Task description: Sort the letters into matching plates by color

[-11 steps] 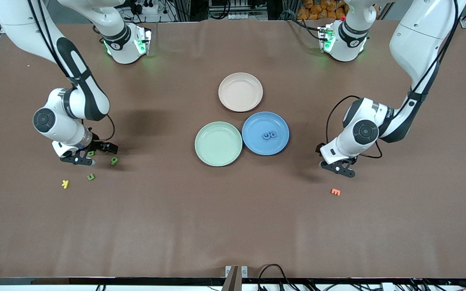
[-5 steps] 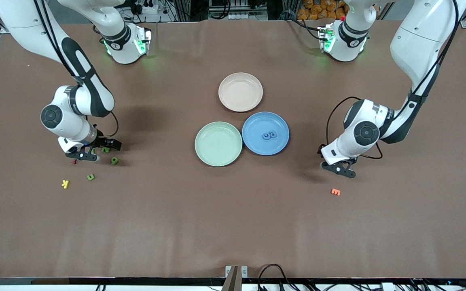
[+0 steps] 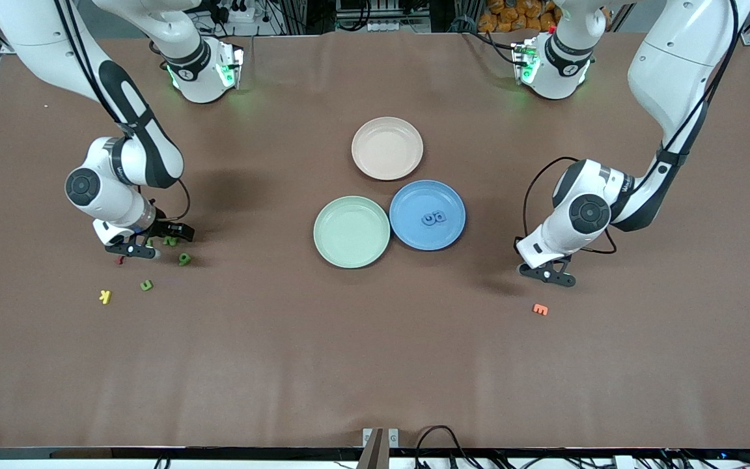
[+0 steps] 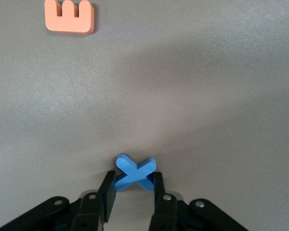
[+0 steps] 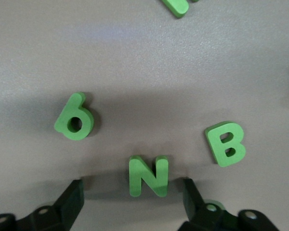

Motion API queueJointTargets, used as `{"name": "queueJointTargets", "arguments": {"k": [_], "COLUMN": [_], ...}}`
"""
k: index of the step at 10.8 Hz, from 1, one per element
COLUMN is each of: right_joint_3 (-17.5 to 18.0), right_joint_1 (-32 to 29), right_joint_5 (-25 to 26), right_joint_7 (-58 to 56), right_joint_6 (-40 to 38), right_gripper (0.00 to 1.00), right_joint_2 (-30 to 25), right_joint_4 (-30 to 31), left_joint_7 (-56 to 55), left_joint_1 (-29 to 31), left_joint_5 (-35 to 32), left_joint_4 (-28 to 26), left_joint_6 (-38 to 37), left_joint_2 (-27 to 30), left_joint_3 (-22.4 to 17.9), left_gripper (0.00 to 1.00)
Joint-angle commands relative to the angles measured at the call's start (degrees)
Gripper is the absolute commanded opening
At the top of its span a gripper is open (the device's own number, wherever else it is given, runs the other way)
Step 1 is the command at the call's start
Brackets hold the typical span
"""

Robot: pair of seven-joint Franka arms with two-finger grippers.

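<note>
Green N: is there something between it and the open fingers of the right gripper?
Nothing visible. The green N lies flat between the open fingers of the right gripper, with bare table either side. The green 6 and green B lie apart from it.

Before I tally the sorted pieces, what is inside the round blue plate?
The round blue plate holds two small blue letters lying side by side near its middle, and nothing else shows on it. Their exact shapes are too small to read, and any piece under them would be covered.
</note>
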State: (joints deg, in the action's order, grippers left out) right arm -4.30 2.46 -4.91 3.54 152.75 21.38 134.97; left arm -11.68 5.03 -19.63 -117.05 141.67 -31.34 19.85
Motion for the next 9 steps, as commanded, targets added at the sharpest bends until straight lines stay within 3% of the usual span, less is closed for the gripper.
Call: {"name": "queueJointTargets", "arguments": {"k": [1, 4, 9], "right_joint_3": [0.3, 0.3, 0.3], "right_joint_1": [-1.0, -2.2, -3.0], "right_joint_5": [0.7, 2.9, 3.5], "right_joint_7": [-0.4, -0.4, -0.5], "right_joint_6": [1.5, 1.9, 1.9], "right_gripper": [0.81, 0.72, 0.53], "right_joint_2": [-0.1, 0.2, 0.2], "right_joint_4": [1.0, 1.1, 1.1], "left_joint_7": [-2.4, -5.8, -15.7], "left_joint_1": [0.0, -0.1, 0.1], "left_joint_5": [-1.3, -1.0, -0.8], "left_joint_4": [-0.2, 0.2, 0.9], "left_joint_6": [1.0, 0.9, -0.3], "left_joint_2": [-0.6, 1.1, 3.4], "left_joint_3": [0.2, 0.7, 5.5], "left_gripper": [0.00, 0.00, 0.00]}}
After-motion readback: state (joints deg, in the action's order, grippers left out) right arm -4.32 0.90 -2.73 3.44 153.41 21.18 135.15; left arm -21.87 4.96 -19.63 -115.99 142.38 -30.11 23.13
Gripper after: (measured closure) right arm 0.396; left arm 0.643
